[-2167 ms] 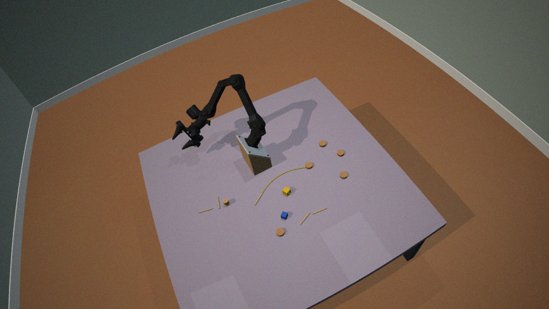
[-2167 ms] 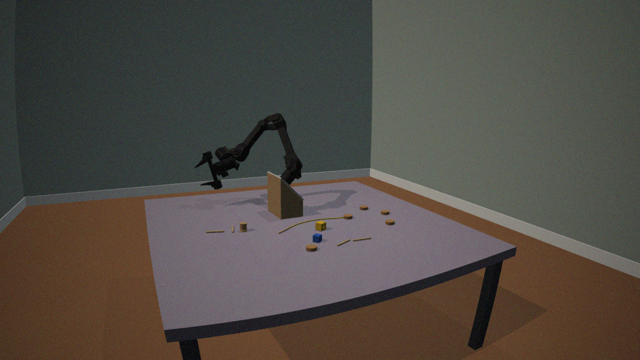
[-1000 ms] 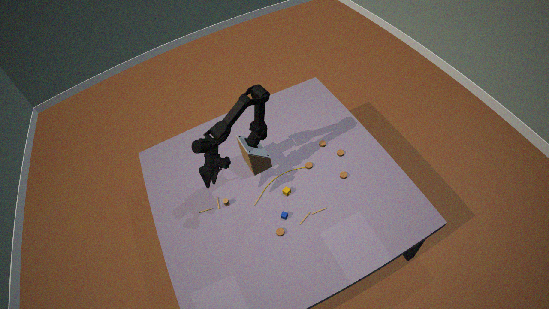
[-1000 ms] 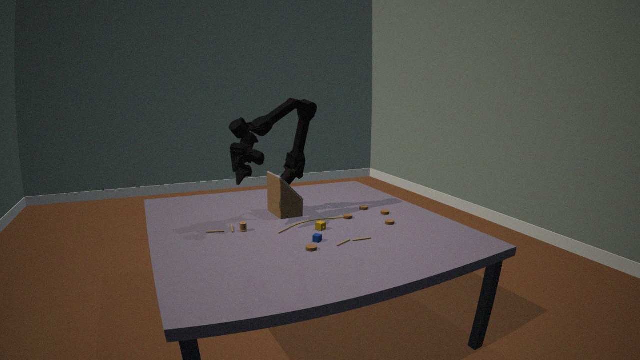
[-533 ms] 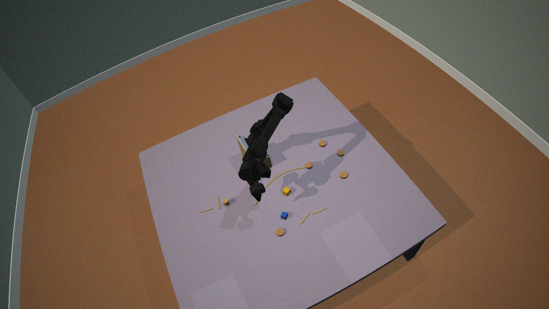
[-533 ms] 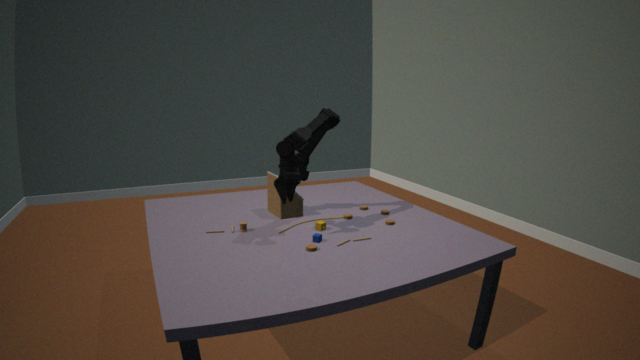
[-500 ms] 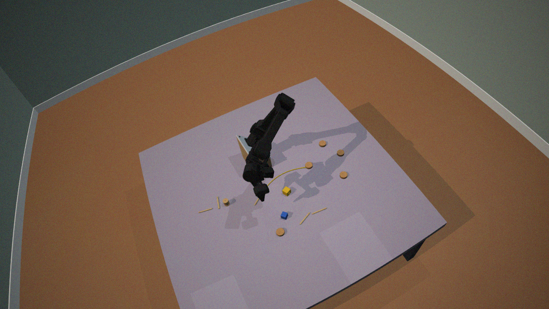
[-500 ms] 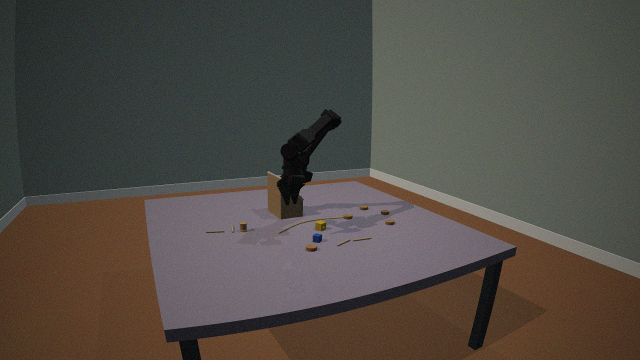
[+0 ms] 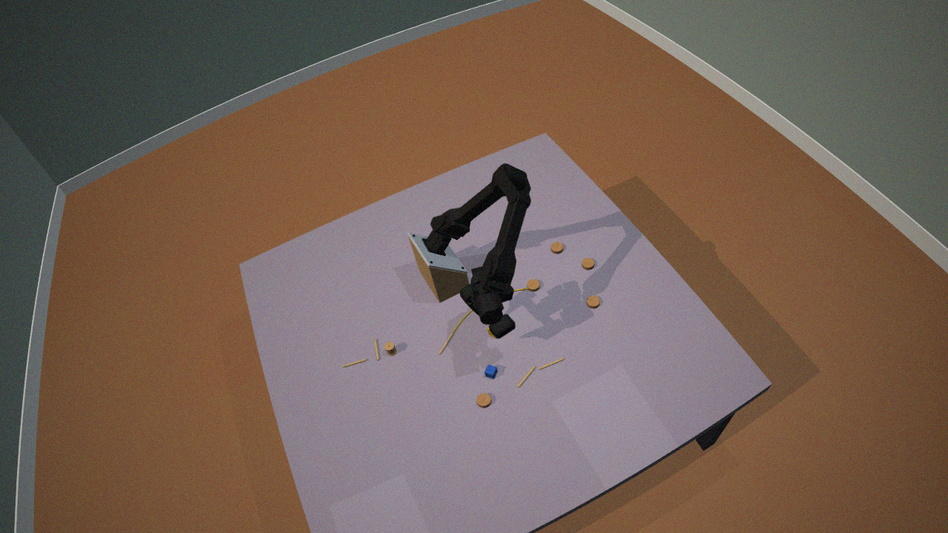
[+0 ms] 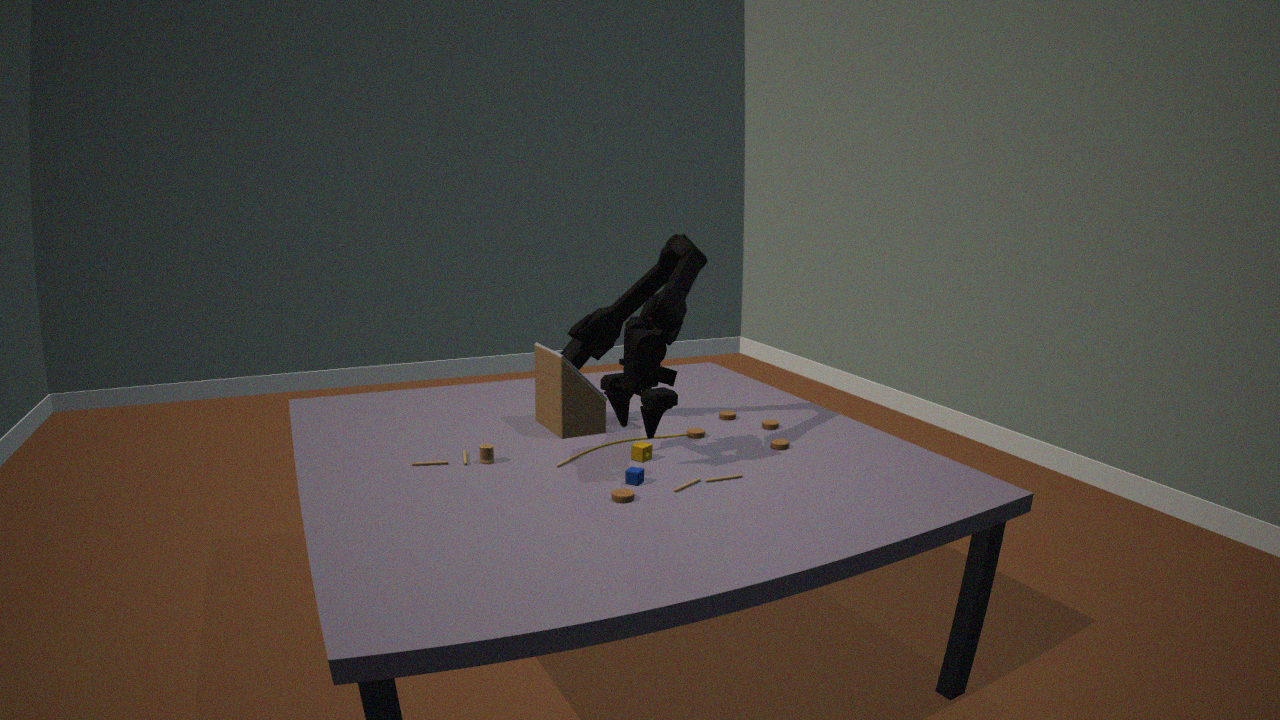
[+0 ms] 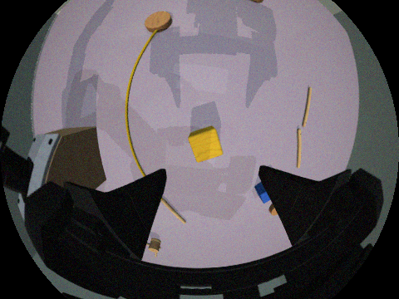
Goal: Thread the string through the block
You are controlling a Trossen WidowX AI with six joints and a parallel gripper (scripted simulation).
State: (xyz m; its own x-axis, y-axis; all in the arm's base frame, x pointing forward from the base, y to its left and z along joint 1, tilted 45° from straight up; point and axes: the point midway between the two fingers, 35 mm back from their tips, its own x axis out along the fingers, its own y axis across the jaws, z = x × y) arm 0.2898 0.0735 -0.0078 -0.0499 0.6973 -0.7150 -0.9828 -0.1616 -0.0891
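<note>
A yellow wooden block (image 9: pixel 492 333) (image 10: pixel 641 452) (image 11: pixel 205 144) stands on the table, with a small dark hole in one side in the exterior view. The yellow string (image 9: pixel 461 321) (image 10: pixel 617 441) (image 11: pixel 127 104) curves from a round wooden button (image 9: pixel 533 284) (image 10: pixel 695 433) (image 11: pixel 158 21) to the thin stick (image 9: pixel 446 342) (image 10: pixel 569 459) (image 11: pixel 174 210) at its free end, and passes beside the block, not through it. My gripper (image 10: pixel 637 430) (image 11: pixel 214 173) is open and empty, pointing down above the table near the block. In the wrist view the left finger hides part of the string; in the top view the gripper hides most of the block.
A blue cube (image 9: pixel 490 371) (image 10: pixel 634 476) and a loose button (image 9: pixel 483 400) lie in front of the block. Two loose sticks (image 9: pixel 526 376) (image 9: pixel 551 363) lie right; two more (image 9: pixel 354 363) (image 9: pixel 377 349) lie left beside a wooden cylinder (image 9: pixel 389 348). The arm's wedge-shaped base (image 10: pixel 572 407) stands behind.
</note>
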